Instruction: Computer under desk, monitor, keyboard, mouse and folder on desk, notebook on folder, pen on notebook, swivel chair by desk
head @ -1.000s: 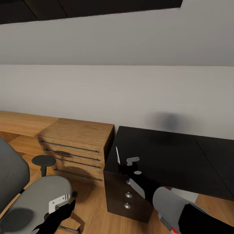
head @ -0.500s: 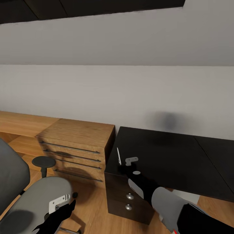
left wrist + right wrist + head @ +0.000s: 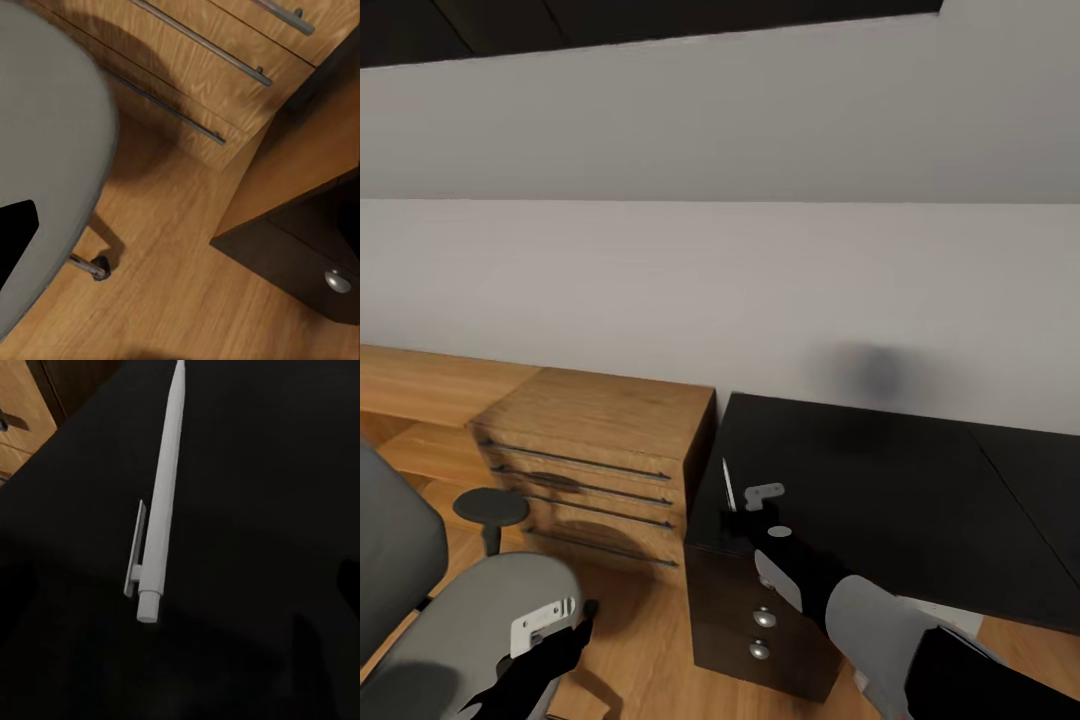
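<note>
My right gripper [image 3: 743,517] is open above the thin white pen [image 3: 728,484], which lies on the left front corner of the black desk [image 3: 880,490]. In the right wrist view the pen [image 3: 161,502] runs away from the fingers, with the desk top [image 3: 270,472] behind it. The grey swivel chair [image 3: 470,620] stands at the lower left, and my left gripper [image 3: 575,628] hangs over the edge of its seat [image 3: 45,150]. I cannot make out how its black fingers stand.
A light wooden drawer chest [image 3: 600,440] stands against the desk's left end, in front of a white wall. The desk's dark drawer unit [image 3: 315,255] with round silver knobs [image 3: 764,618] is below my right gripper. Wooden floor [image 3: 172,262] lies between the chair and the chest.
The whole picture has shifted slightly, so the camera has moved. My right gripper is open above the pen on the desk's corner. The left gripper stays at the chair seat.
</note>
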Robot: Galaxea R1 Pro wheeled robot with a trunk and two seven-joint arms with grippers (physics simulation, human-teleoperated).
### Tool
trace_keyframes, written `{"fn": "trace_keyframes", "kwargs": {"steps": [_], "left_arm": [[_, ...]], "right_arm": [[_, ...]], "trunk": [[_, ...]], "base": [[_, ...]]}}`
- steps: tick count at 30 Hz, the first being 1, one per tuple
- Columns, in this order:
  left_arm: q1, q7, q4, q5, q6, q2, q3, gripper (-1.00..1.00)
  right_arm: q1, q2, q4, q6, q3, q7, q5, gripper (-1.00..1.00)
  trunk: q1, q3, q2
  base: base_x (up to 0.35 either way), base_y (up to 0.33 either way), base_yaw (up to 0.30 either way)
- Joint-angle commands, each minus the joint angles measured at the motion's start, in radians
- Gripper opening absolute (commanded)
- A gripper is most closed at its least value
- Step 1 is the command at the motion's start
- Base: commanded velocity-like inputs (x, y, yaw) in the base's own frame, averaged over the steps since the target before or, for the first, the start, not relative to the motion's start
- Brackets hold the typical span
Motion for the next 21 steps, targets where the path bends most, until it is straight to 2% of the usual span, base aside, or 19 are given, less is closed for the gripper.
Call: {"fn": "trace_keyframes", "kwargs": {"steps": [1, 12, 21], "left_arm": [[0.0, 0.007, -0.002, 0.011, 0.004, 0.0, 0.0, 1.0], [0.001, 0.007, -0.002, 0.011, 0.005, 0.0, -0.004, 1.0], [0.0, 0.007, -0.002, 0.012, 0.003, 0.0, -0.005, 1.0]], "right_arm": [[-0.001, 0.0, -0.001, 0.001, 0.009, -0.007, -0.007, 1.0], [-0.001, 0.0, -0.001, 0.001, 0.008, -0.007, -0.007, 1.0], [-0.001, 0.008, 0.0, 0.002, 0.009, -0.007, -0.007, 1.0]], "trunk": [[0.001, -0.001, 0.0], [0.001, -0.001, 0.0], [0.001, -0.001, 0.0]], "base": [[0.226, 0.001, 0.0], [0.116, 0.0, 0.0], [0.02, 0.0, 0.0]]}}
